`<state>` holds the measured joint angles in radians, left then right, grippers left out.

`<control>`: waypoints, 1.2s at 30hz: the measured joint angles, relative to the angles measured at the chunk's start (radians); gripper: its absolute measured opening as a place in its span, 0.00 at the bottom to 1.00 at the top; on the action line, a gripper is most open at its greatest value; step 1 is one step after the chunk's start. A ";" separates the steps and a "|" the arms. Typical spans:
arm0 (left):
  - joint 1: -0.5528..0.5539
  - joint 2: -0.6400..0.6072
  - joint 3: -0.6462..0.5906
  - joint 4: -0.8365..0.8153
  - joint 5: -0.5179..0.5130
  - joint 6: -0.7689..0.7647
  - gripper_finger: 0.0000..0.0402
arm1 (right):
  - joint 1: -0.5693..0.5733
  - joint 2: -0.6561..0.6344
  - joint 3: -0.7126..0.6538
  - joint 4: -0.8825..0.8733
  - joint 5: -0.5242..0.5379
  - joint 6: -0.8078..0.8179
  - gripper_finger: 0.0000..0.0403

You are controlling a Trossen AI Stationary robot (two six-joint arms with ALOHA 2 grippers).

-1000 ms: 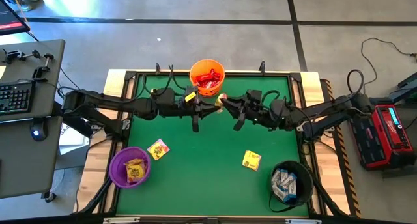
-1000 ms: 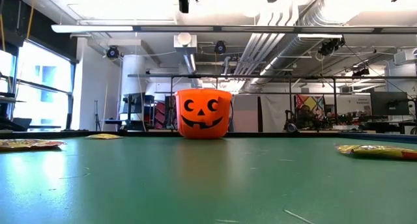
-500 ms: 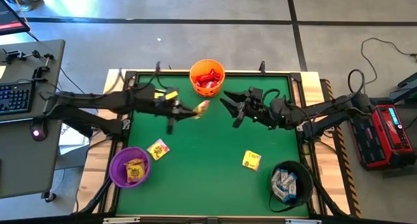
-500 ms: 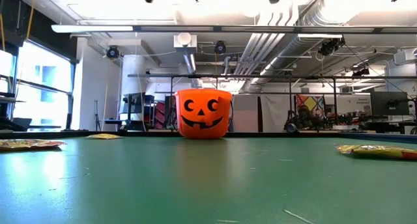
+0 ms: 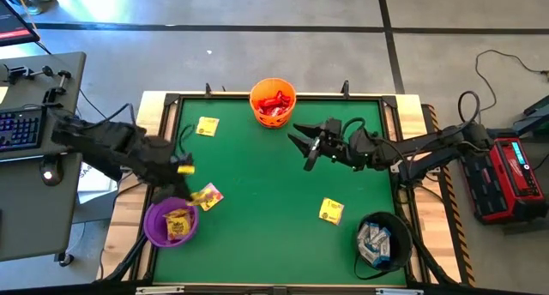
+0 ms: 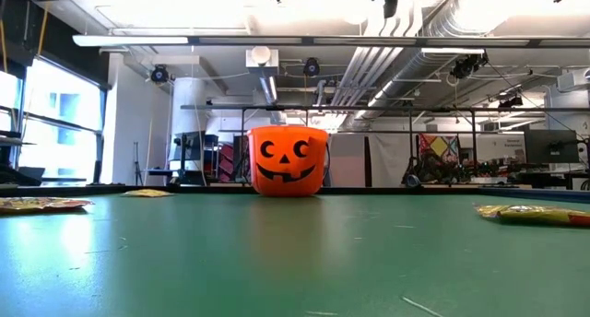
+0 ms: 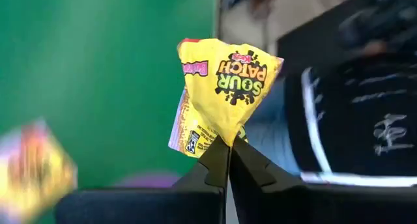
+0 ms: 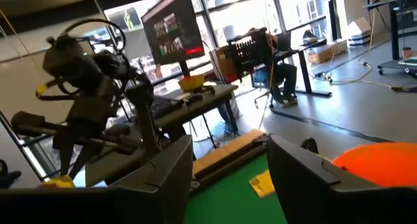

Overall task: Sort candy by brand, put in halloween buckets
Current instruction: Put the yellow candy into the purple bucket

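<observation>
Reading "SOUR PATCH", yellow packet [image 7: 225, 97] sits pinched in left pincer [image 7: 229, 160].

The orange bucket [image 5: 273, 101] (red packets inside) stands at the table's far edge. Well apart from it stand the purple bucket [image 5: 171, 219], apparently holding yellow candy, and the black bucket [image 5: 383, 241].

Orange pumpkin-face bucket [image 6: 288, 160] upright at table's [image 6: 277, 262] far edge; yellow packets [image 6: 530, 213] — either side

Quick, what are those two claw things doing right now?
Left end effector: closed on a yellow candy packet.
Right end effector: open, holding nothing.
</observation>
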<state>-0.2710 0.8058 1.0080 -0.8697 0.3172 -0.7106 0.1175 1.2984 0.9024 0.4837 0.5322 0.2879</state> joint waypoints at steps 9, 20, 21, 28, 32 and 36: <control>-0.233 0.017 -0.001 -0.316 -0.023 -0.330 0.00 | -0.002 0.000 0.000 -0.041 -0.001 0.021 0.46; -0.399 0.151 -0.001 -0.419 -0.169 -0.449 0.00 | -0.002 0.000 0.000 -0.062 -0.001 0.021 0.46; -0.409 0.164 -0.001 -0.419 -0.169 -0.454 0.00 | -0.002 0.000 0.000 -0.062 -0.001 0.019 0.46; -0.495 0.233 -0.018 -0.408 -0.170 -0.504 0.00 | -0.002 0.000 0.000 -0.078 0.000 0.021 0.46; -0.533 0.235 -0.062 -0.375 -0.169 -0.567 0.00 | -0.002 0.000 0.000 -0.083 0.000 0.025 0.46; -0.559 0.222 -0.108 -0.283 -0.168 -0.587 0.00 | -0.002 0.000 0.000 -0.084 0.000 0.025 0.46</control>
<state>-0.8298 1.0279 0.8996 -1.1523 0.1497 -1.2980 0.1158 1.2984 0.9024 0.3996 0.5320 0.3134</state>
